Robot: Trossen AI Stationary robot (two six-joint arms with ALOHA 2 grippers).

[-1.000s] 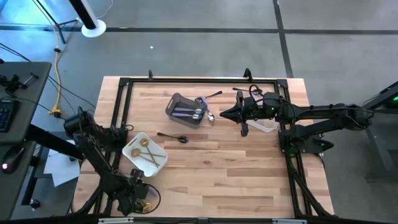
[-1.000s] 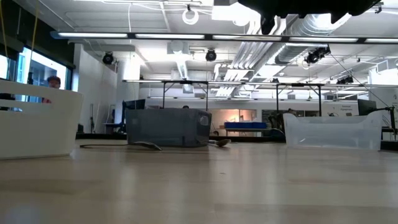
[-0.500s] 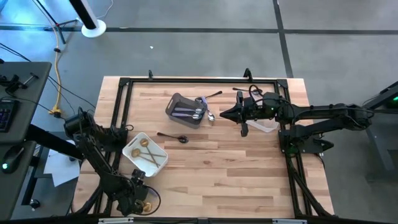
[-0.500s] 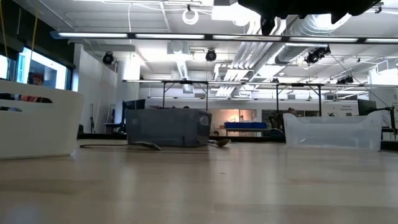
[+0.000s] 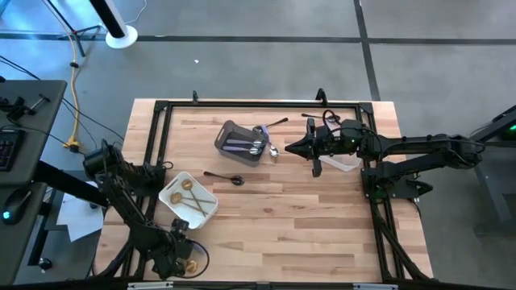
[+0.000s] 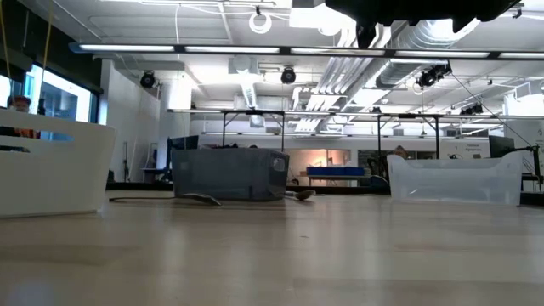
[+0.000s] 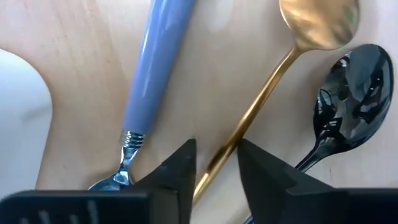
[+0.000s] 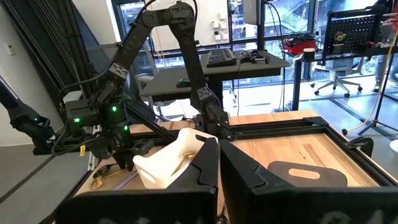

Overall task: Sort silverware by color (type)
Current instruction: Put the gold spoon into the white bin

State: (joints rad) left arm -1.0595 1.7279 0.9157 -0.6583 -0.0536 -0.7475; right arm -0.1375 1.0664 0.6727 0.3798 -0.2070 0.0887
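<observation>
- The wooden desk (image 5: 282, 209) fills the middle, pale planks with a black frame running round its edges.
- A white tray (image 5: 208, 211) sits at an angle near the desk's left edge, toward the near left corner.
- A grey bin (image 5: 228, 134) stands tilted near the far edge, left of centre; at desk level it shows as a dark box (image 6: 229, 174).
- A clear tub (image 5: 348, 163) rests by the right edge; low down it's a see-through container (image 6: 455, 178).
- Beyond the far left corner, a white round base (image 5: 121, 35) stands on the grey floor.
- A yellow cable (image 5: 75, 97) trails down the floor on the left.
</observation>
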